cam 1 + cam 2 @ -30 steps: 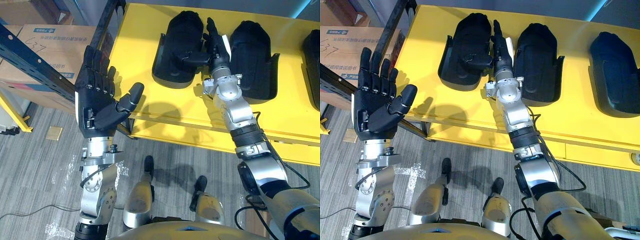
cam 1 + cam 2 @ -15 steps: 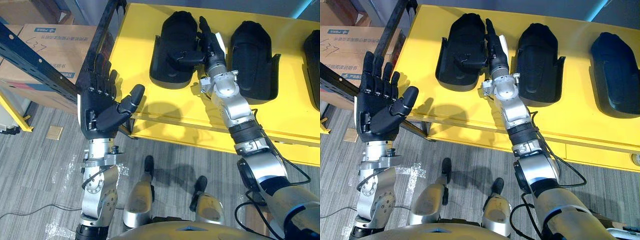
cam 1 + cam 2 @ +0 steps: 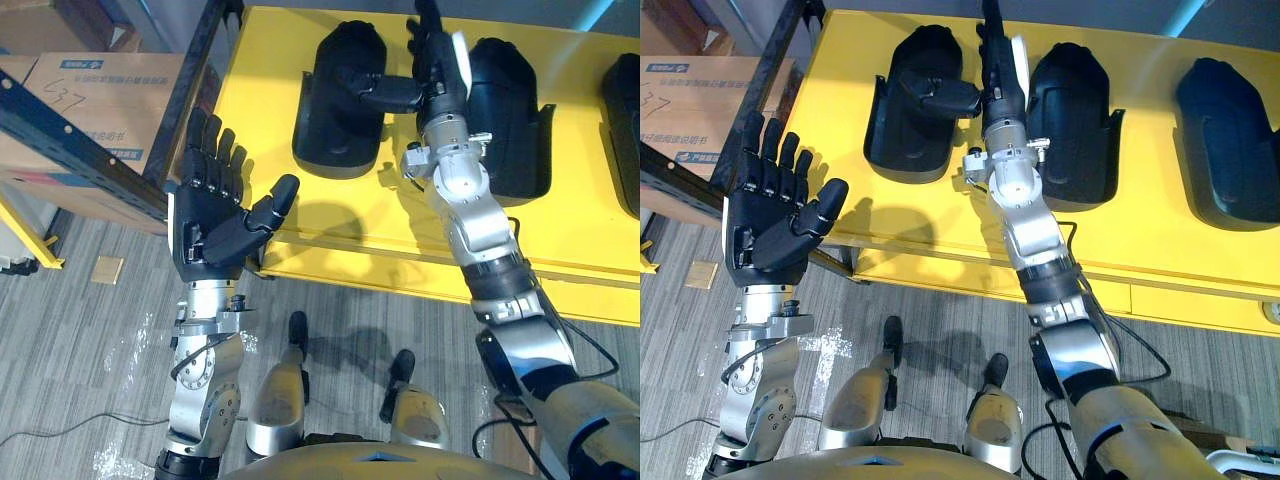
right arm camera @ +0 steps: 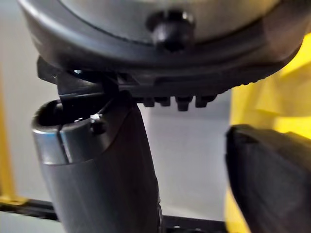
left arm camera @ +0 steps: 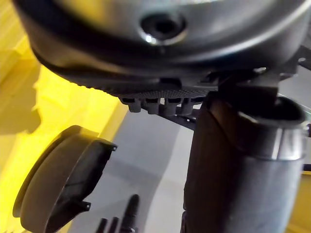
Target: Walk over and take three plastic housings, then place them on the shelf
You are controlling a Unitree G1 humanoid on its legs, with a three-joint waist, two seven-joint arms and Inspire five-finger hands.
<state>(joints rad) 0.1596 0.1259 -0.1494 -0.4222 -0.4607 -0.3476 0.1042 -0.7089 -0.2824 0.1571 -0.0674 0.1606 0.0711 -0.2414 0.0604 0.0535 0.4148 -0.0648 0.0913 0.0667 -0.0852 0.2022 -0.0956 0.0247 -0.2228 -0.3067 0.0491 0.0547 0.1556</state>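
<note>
Left hand (image 3: 212, 220): held off the near left corner of the yellow table (image 3: 262, 90), palm toward the camera, fingers spread, holding nothing. A cardboard box (image 3: 90, 95) stands to its left.

Farther back, three black plastic housings lie in a row on the table. Right hand (image 3: 435, 72): fingers straight, positioned between the left housing (image 3: 335, 110) and the middle housing (image 3: 515, 120), thumb extended over the left housing. The right housing (image 3: 1225, 130) lies well apart.
</note>
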